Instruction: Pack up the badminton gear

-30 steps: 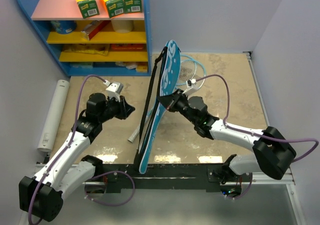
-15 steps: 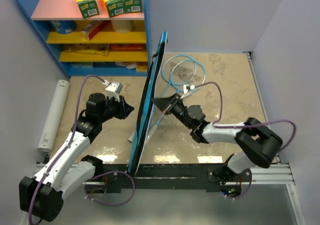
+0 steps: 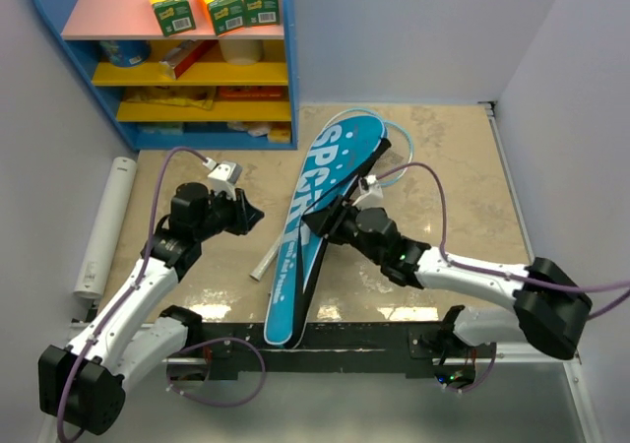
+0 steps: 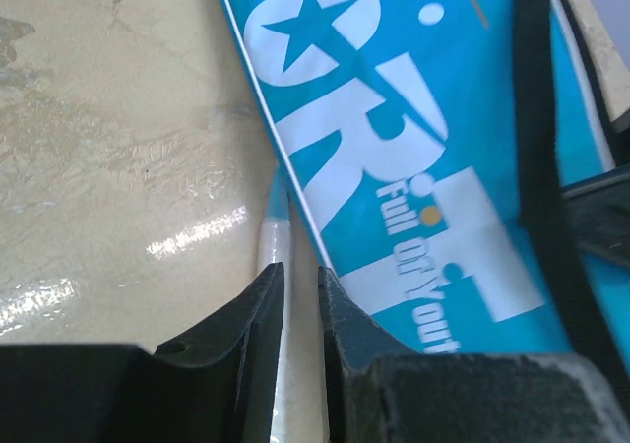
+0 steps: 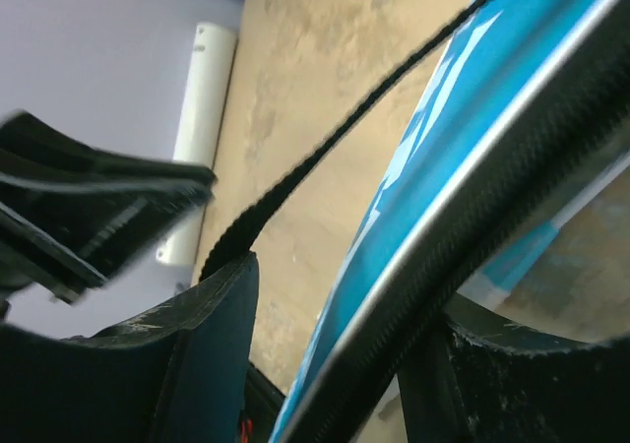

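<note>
The long blue bag [image 3: 325,197] lettered "SPORT" lies slanted across the table, its right edge still raised and its narrow end at the near edge. A light-blue racket hoop [image 3: 399,143] peeks out past its far right side. A silver-white racket handle [image 3: 266,263] sticks out from under its left side. My right gripper [image 3: 317,224] is open at the bag's right edge, and the black zip edge [image 5: 492,207] runs between its spread fingers. My left gripper [image 3: 254,215] hovers left of the bag, its fingers [image 4: 266,305] a narrow gap apart, gripping nothing. The handle [image 4: 274,256] shows below them.
A blue shelf unit [image 3: 291,69] with orange-green boxes [image 3: 217,0] stands at the back left. A white tube [image 3: 103,226] lies along the left wall. The bag's black strap [image 5: 295,177] hangs over my right gripper's fingertip. A black rail [image 3: 374,340] runs along the near edge.
The bag stood on edge in my right gripper; it is tipping down over the rackets and the right gripper has opened. The left arm has not moved.
</note>
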Robot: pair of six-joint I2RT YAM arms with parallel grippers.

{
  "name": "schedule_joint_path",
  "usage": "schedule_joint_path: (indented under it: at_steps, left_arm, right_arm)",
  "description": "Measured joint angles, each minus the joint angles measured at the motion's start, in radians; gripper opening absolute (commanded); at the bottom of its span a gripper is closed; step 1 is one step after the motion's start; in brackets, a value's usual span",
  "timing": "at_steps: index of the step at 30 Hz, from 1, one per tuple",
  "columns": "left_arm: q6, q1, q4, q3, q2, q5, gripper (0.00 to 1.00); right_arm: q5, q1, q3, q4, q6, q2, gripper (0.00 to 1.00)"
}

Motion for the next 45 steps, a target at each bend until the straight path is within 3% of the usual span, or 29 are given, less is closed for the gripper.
schedule_joint_path:
  at_steps: [4,9,15,22,31,45]
  left_arm:
    - [0.000,0.003,0.003,0.000,0.019,0.014,0.25]
    - [0.000,0.003,0.004,0.000,0.048,0.023,0.25]
    - [0.001,0.003,0.004,0.000,0.059,0.022,0.25]
    - [0.001,0.003,0.004,0.000,0.063,0.022,0.25]
    - [0.008,-0.003,0.011,0.000,0.091,0.049,0.21]
    - [0.022,-0.127,-0.016,0.021,0.153,0.028,0.22]
  right_arm:
    - [0.108,0.001,0.192,-0.313,-0.058,-0.055,0.61]
    - [0.196,0.001,0.426,-0.692,-0.101,0.084,0.59]
    - [0.191,0.008,0.327,-0.898,-0.087,0.241,0.58]
    - [0.257,0.015,0.259,-1.110,-0.005,0.184,0.58]
    - [0.312,0.021,0.385,-1.154,0.009,0.103,0.56]
    - [0.294,0.021,0.394,-0.943,-0.005,0.286,0.44]
